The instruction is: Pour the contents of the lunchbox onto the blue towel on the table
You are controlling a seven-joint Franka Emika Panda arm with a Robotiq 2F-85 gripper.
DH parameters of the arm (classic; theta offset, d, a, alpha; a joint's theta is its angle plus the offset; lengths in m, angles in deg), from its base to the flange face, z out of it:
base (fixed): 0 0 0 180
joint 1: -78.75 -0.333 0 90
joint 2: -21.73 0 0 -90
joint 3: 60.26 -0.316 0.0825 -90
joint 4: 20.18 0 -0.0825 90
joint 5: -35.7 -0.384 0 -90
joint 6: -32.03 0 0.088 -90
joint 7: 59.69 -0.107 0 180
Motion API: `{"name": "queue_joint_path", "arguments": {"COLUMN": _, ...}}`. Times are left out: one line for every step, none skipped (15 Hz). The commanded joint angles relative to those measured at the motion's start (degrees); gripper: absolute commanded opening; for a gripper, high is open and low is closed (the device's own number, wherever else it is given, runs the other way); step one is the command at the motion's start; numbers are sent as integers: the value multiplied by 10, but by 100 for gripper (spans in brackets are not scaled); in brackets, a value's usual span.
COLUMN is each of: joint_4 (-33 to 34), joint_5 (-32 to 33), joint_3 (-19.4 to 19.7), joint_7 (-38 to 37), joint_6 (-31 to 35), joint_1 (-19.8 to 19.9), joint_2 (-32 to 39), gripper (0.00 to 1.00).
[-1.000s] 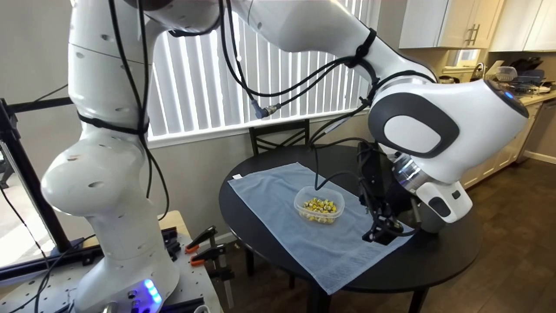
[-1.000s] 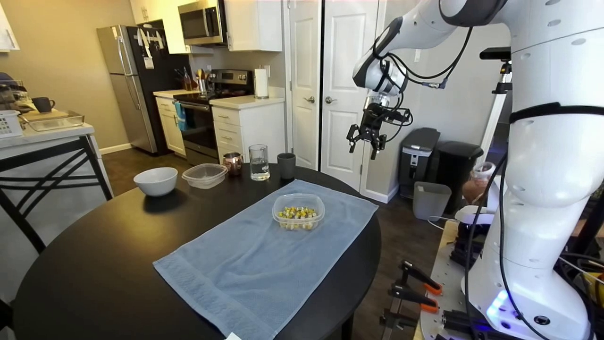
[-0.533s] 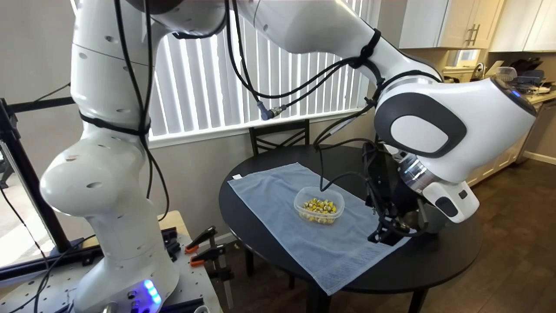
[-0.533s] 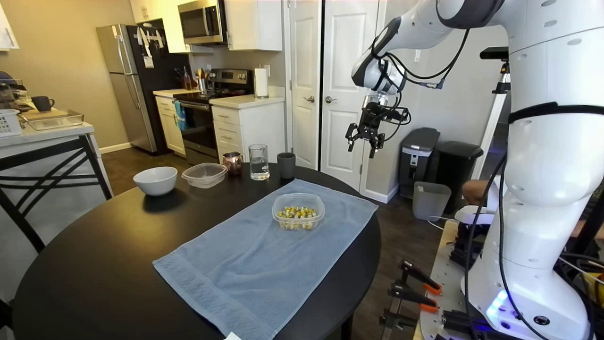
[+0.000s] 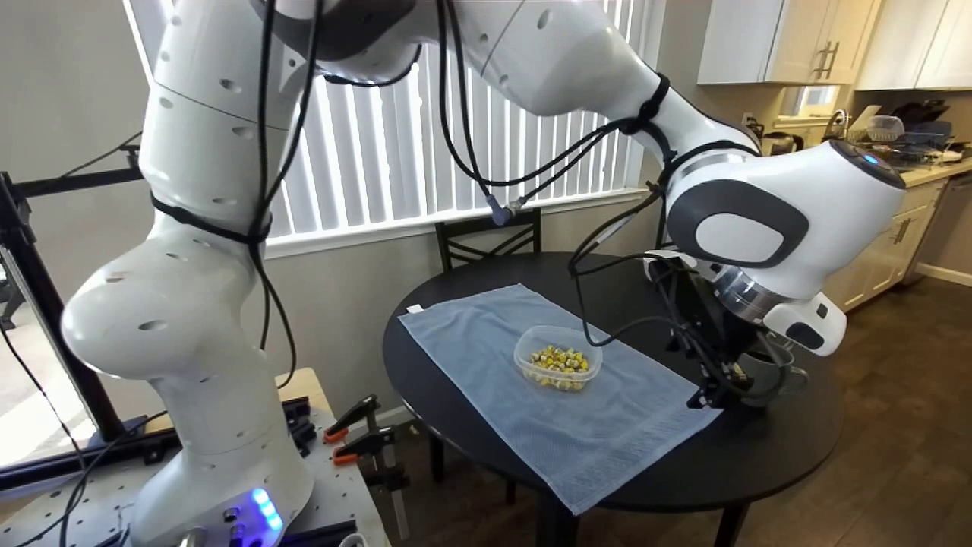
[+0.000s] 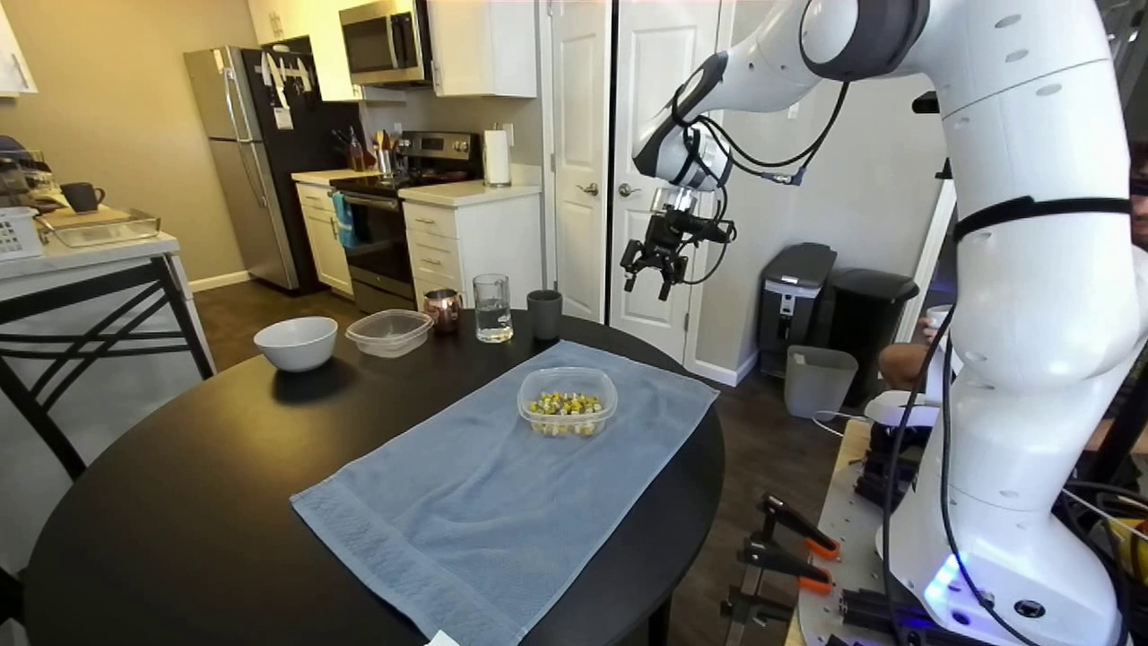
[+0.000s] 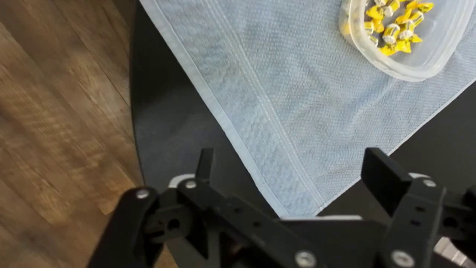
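1. Wrist view: the gripper (image 7: 289, 163) is spread wide, gripping nothing.
2. The lunchbox (image 7: 433, 54) sits on the blue towel (image 7: 316, 89) — well apart, toward upper right.
3. Reaching it probably means travelling that way — then down.

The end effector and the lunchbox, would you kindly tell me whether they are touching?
Apart: in an exterior view, the end effector hangs open in the air, with a clear gap between it and the lunchbox on the blue towel.
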Motion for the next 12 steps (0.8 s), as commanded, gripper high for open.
{"name": "queue_joint_path", "arguments": {"joint_4": 71, "joint_5": -35, "joint_3": -63, "joint_7": 69, "joint_6": 34, "joint_1": 30, "joint_2": 80, "gripper": 100}}
{"name": "queue_joint_path", "arguments": {"joint_4": 86, "joint_5": -45, "joint_3": -80, "joint_7": 85, "joint_6": 35, "joint_1": 39, "joint_2": 96, "gripper": 100}}
{"name": "queue_joint_path", "arguments": {"joint_4": 106, "joint_5": -79, "joint_3": -105, "joint_7": 108, "joint_6": 23, "joint_1": 58, "joint_2": 113, "gripper": 100}}
{"name": "queue_joint_path", "arguments": {"joint_4": 121, "joint_5": -97, "joint_3": -118, "joint_7": 119, "joint_6": 13, "joint_1": 67, "joint_2": 127, "gripper": 100}}
{"name": "queue_joint_path", "arguments": {"joint_4": 138, "joint_5": -122, "joint_3": -131, "joint_7": 130, "joint_6": 5, "joint_1": 77, "joint_2": 144, "gripper": 100}}
{"name": "queue_joint_path", "arguments": {"joint_4": 152, "joint_5": -142, "joint_3": -142, "joint_7": 143, "joint_6": -5, "joint_1": 86, "joint_2": 157, "gripper": 100}}
{"name": "queue_joint_path", "arguments": {"joint_4": 167, "joint_5": -163, "joint_3": -151, "joint_7": 156, "joint_6": -16, "joint_1": 95, "joint_2": 173, "gripper": 100}}
{"name": "queue_joint_path", "arguments": {"joint_4": 180, "joint_5": -180, "joint_3": -158, "joint_7": 169, "joint_6": -33, "joint_1": 102, "joint_2": 186, "gripper": 100}}
{"name": "queue_joint_path", "arguments": {"joint_4": 193, "joint_5": -195, "joint_3": -162, "joint_7": 182, "joint_6": -55, "joint_1": 107, "joint_2": 198, "gripper": 100}}
{"name": "queue_joint_path", "arguments": {"joint_4": 205, "joint_5": -204, "joint_3": -164, "joint_7": 194, "joint_6": -84, "joint_1": 110, "joint_2": 207, "gripper": 100}}
{"name": "queue_joint_path", "arguments": {"joint_4": 215, "joint_5": -205, "joint_3": -164, "joint_7": 205, "joint_6": -116, "joint_1": 109, "joint_2": 213, "gripper": 100}}
{"name": "queue_joint_path", "arguments": {"joint_4": 227, "joint_5": -205, "joint_3": -162, "joint_7": 215, "joint_6": -149, "joint_1": 109, "joint_2": 220, "gripper": 100}}
